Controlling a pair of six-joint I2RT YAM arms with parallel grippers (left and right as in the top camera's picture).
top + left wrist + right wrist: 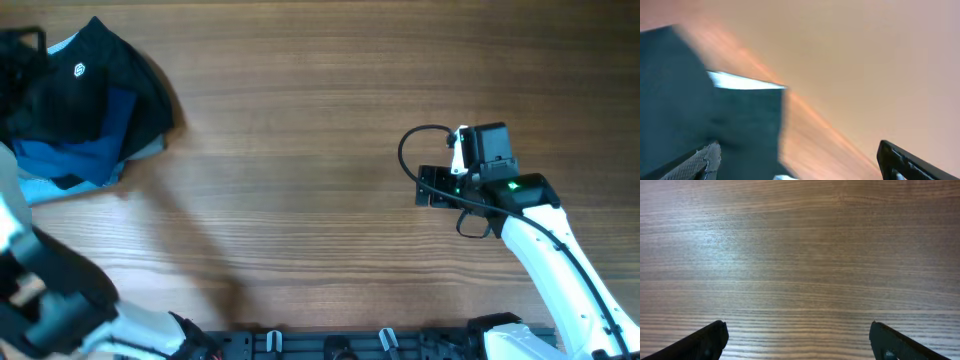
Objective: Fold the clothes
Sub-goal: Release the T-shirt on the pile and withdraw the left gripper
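The black garment (95, 75) with a small white logo lies crumpled at the far left of the table, on top of other cloth. In the blurred left wrist view, dark fabric (695, 115) fills the left half. My left gripper (799, 150) is open and empty, its left finger over the dark fabric and its right finger against the pale background beyond the table edge. The blurred left arm (45, 290) shows in the overhead view, at the bottom left. My right gripper (432, 187) is open and empty over bare wood at centre right; its spread fingers also show in the right wrist view (798, 326).
A bright blue garment (70, 155) and a light blue cloth (40, 188) lie under and beside the black garment. A pale strip (742, 81) crosses the dark fabric. The wooden table (320, 100) spans the view. The arm bases (380, 345) sit along the front edge.
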